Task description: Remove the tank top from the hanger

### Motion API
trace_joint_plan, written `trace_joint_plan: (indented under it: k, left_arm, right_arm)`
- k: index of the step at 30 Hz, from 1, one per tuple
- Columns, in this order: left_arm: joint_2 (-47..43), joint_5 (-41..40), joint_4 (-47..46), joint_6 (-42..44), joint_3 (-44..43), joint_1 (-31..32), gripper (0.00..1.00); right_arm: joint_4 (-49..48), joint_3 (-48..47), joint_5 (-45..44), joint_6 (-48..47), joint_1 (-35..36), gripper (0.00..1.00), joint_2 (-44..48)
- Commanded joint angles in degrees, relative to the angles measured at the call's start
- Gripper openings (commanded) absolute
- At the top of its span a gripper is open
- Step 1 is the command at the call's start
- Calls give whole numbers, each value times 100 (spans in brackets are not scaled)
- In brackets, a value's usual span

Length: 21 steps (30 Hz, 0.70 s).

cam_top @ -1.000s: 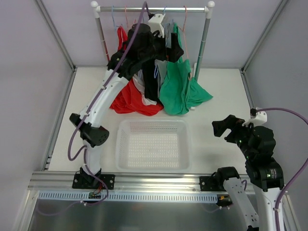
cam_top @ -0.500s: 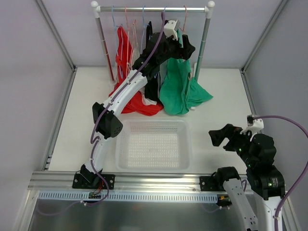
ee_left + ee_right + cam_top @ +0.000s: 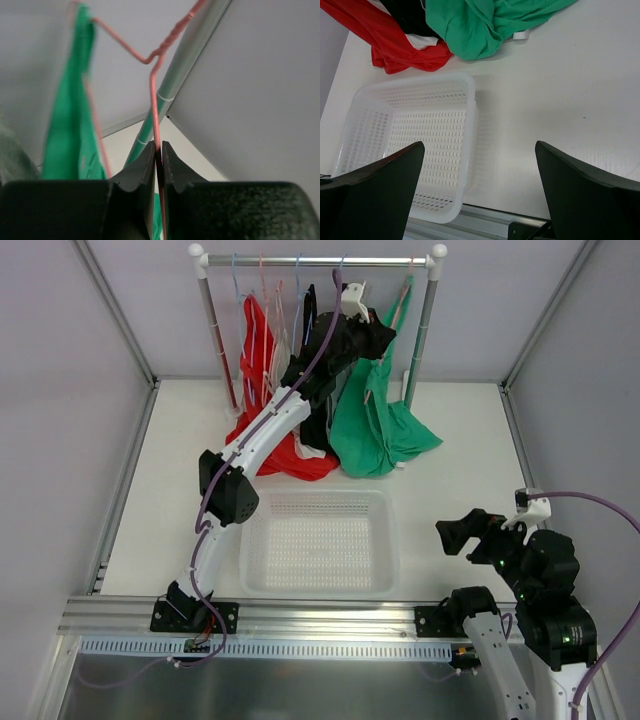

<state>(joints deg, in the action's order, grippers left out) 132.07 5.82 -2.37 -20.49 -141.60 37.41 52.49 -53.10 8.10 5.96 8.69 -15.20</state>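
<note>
— At the back edge of the bench [image 3: 460, 440], what does the overhead view give you?
— The clothes rack [image 3: 425, 330] stands there, and the left arm [image 3: 270, 430] reaches up to it. The left fingers [image 3: 378, 337] are at the hanger [image 3: 402, 298], close to the rack's right post. The tank top [image 3: 375, 430] hangs from it, its hem pooled on the bench between the rack and the white basket [image 3: 318, 493], just beside the red garment [image 3: 270, 450]. The right fingers [image 3: 455, 530] are held well above the bench near the front right corner.
— And the left wrist view?
— The fingers are pressed together on the hanger's thin wire, just below its twisted neck. A green strap drapes over the wire's shoulder off to the left.
— The right wrist?
— Those fingers are spread wide with nothing between them, above bare bench beside the basket. The green hem lies toward the back.
— So which step is this?
— Securing the hanger, I'd judge. The top is not yet off it.
— How to do it well?
— Make the pinch firm, since a wire that thin could swivel between the fingers. Steady the hanger with one shoulder tipped down. Then bring the right fingers to a strap rather than the bulk of the cloth, and slide it off the shoulder's end. Pull along the wire, not across it, or the thin strap may snag and drag the hook.
</note>
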Motion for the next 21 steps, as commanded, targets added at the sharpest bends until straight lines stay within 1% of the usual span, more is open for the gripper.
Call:
trace_joint_plan:
  k: [1,2,3,9,14,21]
  left_arm:
    - [-137,59,-528,-51,9,-32,4]
    - [-164,85,-545,-86,10,-23,1]
    - [-208,103,-562,-104,10,-23,0]
    - [-611,147,-633,-429,71,-32,0]
    - [-1034,-352,-668,-850,457,-23,0]
    - [-1219,-740,-730,-930,634,21,0]
  right_arm:
    - [-11,-218,-80,-112,36,100,-18]
    - [-19,-227,-80,-121,36,99,-27]
    - [-28,-218,-80,-121,36,99,-53]
    - [-72,-245,-212,-147,36,99,-97]
    - [-81,-244,-247,-182,36,99,-123]
    - [-72,-253,-300,-191,36,99,-80]
